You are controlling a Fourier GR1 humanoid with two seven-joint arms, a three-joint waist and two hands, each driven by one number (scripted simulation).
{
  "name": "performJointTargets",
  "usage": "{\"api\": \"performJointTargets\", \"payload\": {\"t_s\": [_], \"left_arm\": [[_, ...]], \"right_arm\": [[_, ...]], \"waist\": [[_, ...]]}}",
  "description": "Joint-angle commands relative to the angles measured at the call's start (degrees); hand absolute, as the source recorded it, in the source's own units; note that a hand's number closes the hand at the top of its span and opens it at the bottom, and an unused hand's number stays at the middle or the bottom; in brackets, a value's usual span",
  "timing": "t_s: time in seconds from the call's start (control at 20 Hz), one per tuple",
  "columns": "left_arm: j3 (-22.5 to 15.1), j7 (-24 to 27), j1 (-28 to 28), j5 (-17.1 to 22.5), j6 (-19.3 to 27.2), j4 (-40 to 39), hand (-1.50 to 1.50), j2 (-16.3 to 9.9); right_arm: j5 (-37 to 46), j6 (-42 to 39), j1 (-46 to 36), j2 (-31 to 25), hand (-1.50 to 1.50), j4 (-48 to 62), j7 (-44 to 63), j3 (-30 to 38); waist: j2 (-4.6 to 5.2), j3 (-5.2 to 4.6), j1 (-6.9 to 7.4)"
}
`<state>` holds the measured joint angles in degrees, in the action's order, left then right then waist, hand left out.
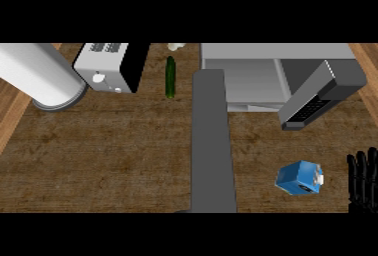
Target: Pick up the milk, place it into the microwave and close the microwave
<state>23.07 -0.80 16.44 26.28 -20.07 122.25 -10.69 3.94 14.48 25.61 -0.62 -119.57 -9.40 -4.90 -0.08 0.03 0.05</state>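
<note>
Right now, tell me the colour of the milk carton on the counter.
Blue, with a white patch on one side: the milk carton, seen in the head view.

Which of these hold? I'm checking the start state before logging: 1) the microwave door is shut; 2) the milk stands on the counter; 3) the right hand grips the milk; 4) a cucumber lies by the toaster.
1) False: the microwave has its door swung open.
2) True: the milk is on the counter.
3) False: the right hand rests open beside it, apart.
4) True: the cucumber lies right of the toaster.
</note>
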Motion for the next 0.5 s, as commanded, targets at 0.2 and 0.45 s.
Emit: {"api": "performJointTargets", "payload": {"t_s": [0.2, 0.45], "left_arm": [[3.5, -2.6, 1.3, 3.3, -2.1, 1.7, -1.50, -0.7], [1.5, -1.1, 3.2, 0.3, -3.8, 3.3, -1.50, 3.7]], "right_arm": [[-3.2, 1.5, -0.3, 0.6, -1.50, 15.7, -12.7, 3.9], [-8.1, -5.8, 2.1, -0.6, -1.50, 19.8, -17.8, 10.0]], "waist": [[0.01, 0.00, 0.05], [-0.01, -0.02, -0.07]]}}
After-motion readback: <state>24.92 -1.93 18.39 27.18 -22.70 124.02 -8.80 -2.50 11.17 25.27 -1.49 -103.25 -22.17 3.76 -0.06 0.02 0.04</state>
